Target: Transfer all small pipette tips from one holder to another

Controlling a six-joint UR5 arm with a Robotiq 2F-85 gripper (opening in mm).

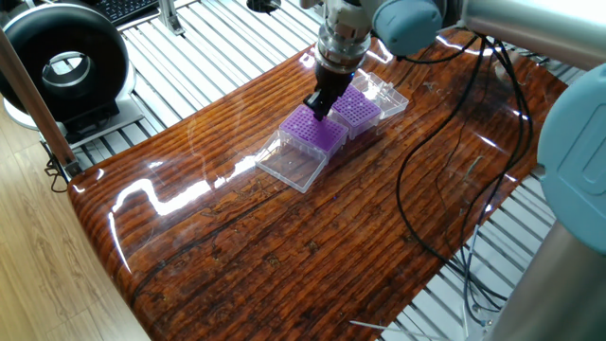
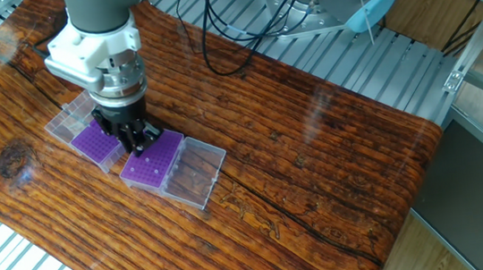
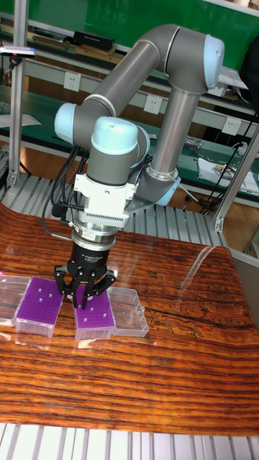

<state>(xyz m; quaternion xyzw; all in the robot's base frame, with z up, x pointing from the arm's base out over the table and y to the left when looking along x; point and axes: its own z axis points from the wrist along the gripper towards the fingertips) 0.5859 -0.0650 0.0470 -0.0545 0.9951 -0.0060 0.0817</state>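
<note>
Two purple grid racks lie side by side on the wooden table, one (image 1: 358,109) (image 2: 94,143) (image 3: 39,296) and the other (image 1: 311,133) (image 2: 153,161) (image 3: 94,315). Small pipette tips show only as pale dots on the racks (image 3: 43,293) (image 3: 88,311) (image 2: 150,171). My gripper (image 1: 320,110) (image 2: 138,147) (image 3: 81,302) points straight down over the seam between the racks, at the second rack's inner edge. Its fingers are drawn together. Anything between them is too small to see.
Each rack has a clear lid lying open flat, one (image 2: 195,175) (image 3: 131,312) and the other (image 2: 67,122). Black cables (image 1: 445,152) drape across the table. A round black device (image 1: 62,62) stands beyond the table's corner on slatted metal.
</note>
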